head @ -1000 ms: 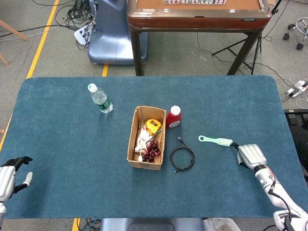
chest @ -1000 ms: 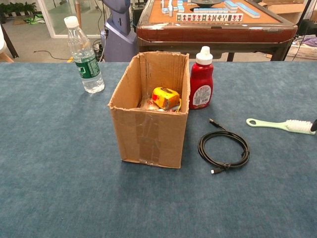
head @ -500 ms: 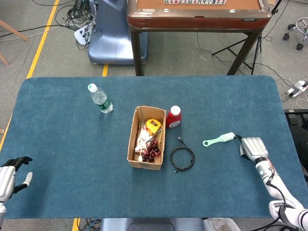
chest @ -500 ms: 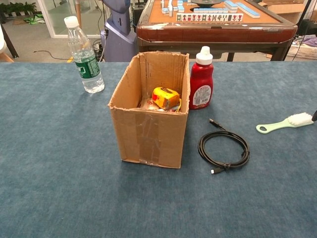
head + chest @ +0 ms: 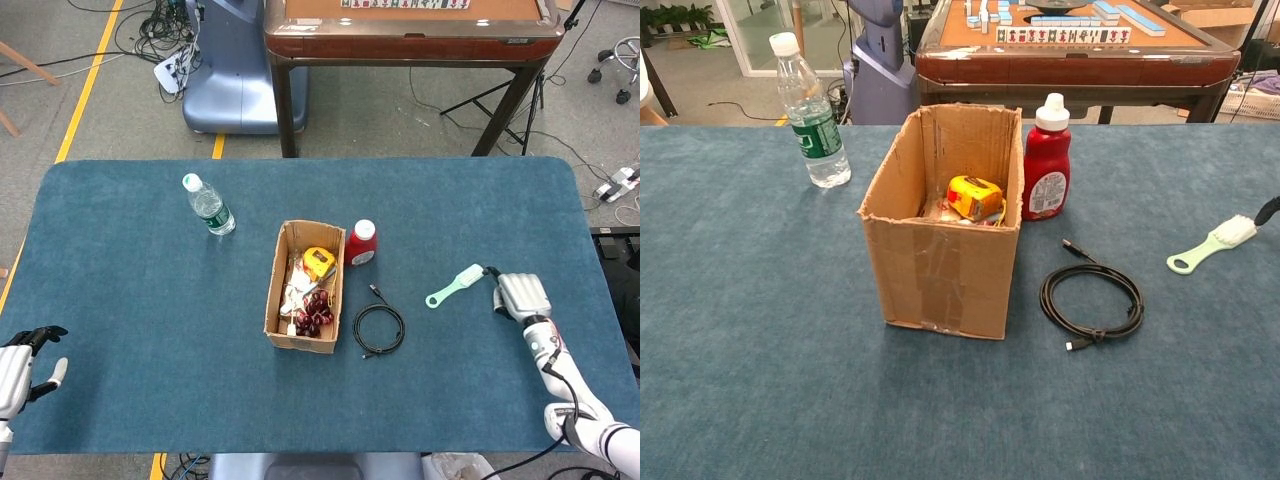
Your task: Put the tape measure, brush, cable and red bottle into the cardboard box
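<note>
Head view: water bottle [image 5: 209, 205] stood left of the box [image 5: 304, 340]; mahjong table [image 5: 412, 30] behind. Tape [image 5: 318, 262] lay in the box, red bottle [image 5: 360, 243] touching its right wall, cable [image 5: 379, 328] coiled beside. Right hand [image 5: 522, 297] touched the brush [image 5: 455, 285] at its bristle end. Left hand [image 5: 22, 365] empty, fingers spread.

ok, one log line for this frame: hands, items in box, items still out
right hand: touching brush head | left hand: open, idle | cardboard box: tape measure | out: cable, red bottle
</note>
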Robot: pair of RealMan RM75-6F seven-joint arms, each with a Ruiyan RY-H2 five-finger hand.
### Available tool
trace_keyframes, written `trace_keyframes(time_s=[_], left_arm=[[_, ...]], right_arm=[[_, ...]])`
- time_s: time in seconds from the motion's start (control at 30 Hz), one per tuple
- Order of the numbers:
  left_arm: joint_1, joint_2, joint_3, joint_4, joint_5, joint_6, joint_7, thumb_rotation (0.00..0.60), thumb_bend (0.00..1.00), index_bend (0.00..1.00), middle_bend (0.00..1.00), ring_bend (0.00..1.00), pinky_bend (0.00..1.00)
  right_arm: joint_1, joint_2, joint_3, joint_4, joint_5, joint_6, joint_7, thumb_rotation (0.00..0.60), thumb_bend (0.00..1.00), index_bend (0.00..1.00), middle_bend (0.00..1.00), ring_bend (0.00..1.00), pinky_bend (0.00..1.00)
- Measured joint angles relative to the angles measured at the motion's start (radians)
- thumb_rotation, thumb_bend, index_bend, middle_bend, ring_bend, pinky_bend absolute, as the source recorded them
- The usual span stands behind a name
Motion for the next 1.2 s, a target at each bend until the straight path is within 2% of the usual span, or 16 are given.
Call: trace_keyframes(time_s=[0.1,0.2,0.27,0.37,0.43,0.5,0.6,0.63,0.73,0.83,1.0,1.2], left_arm=[[0.000,0.000,0.001,0.000,0.000,-0.002,0.001,0.600,0.35,0.34,0.41,0.35,0.55],[0.000,0.000,0.001,0.000,0.001,-0.001,0.001,0.600,0.35,0.34,0.41,0.35,0.55],[0.000,0.000,0.001,0.000,0.001,0.000,0.001,0.600,0.35,0.34,0.41,0.35,0.55],[0.000,0.000,0.002,-0.001,0.003,0.000,0.003,0.600,0.35,0.34,0.41,0.35,0.55],[0.000,-0.001,0.002,-0.001,0.005,0.000,0.006,0.600,0.35,0.34,0.41,0.35,0.55],[-0.001,-0.003,0.003,-0.002,0.005,-0.001,0.007,0.600,0.35,0.34,0.41,0.35,0.55],[-0.002,-0.003,0.003,-0.001,0.004,-0.002,0.009,0.600,0.35,0.34,0.41,0.35,0.55],[-0.001,-0.003,0.003,-0.001,0.003,-0.002,0.008,0.600,0.35,0.34,0.41,0.35,0.55],[-0.001,-0.003,0.002,-0.001,0.002,-0.002,0.005,0.600,0.35,0.34,0.41,0.35,0.55],[-0.001,-0.002,0.002,-0.001,0.003,-0.001,0.003,0.600,0.35,0.34,0.41,0.35,0.55],[-0.001,-0.001,0.002,-0.002,0.002,-0.001,0.000,0.600,0.35,0.34,0.41,0.35,0.55],[0.000,0.001,0.000,-0.001,0.001,0.000,-0.005,0.600,0.35,0.34,0.41,0.35,0.55]], right_arm=[[-0.003,-0.001,0.003,0.000,-0.015,0.015,0.020,0.600,0.94,0.25,1.00,1.00,1.00],[-0.013,0.009,0.002,-0.019,-0.043,0.046,0.064,0.600,0.88,0.26,1.00,1.00,1.00],[-0.024,0.021,0.001,-0.036,-0.075,0.084,0.109,0.600,0.81,0.29,0.99,0.99,1.00],[-0.043,0.044,-0.005,-0.065,-0.129,0.157,0.160,0.600,0.62,0.31,0.89,0.91,0.98],[-0.056,0.060,-0.010,-0.086,-0.168,0.211,0.178,0.600,0.47,0.32,0.77,0.82,0.91],[-0.066,0.072,-0.013,-0.102,-0.197,0.256,0.179,0.600,0.33,0.35,0.64,0.69,0.79],[-0.075,0.078,-0.014,-0.112,-0.233,0.314,0.149,0.600,0.21,0.40,0.46,0.45,0.58],[-0.076,0.077,-0.014,-0.112,-0.239,0.325,0.127,0.600,0.19,0.41,0.41,0.38,0.50],[-0.074,0.066,-0.011,-0.103,-0.248,0.340,0.065,0.600,0.14,0.42,0.30,0.24,0.33],[-0.064,0.042,-0.005,-0.077,-0.251,0.343,0.006,0.600,0.11,0.43,0.23,0.15,0.22],[-0.037,-0.021,0.016,-0.011,-0.240,0.335,-0.039,0.600,0.05,0.43,0.20,0.11,0.18],[0.016,-0.066,0.023,0.054,-0.238,0.268,-0.056,0.600,0.08,0.43,0.18,0.08,0.16]])
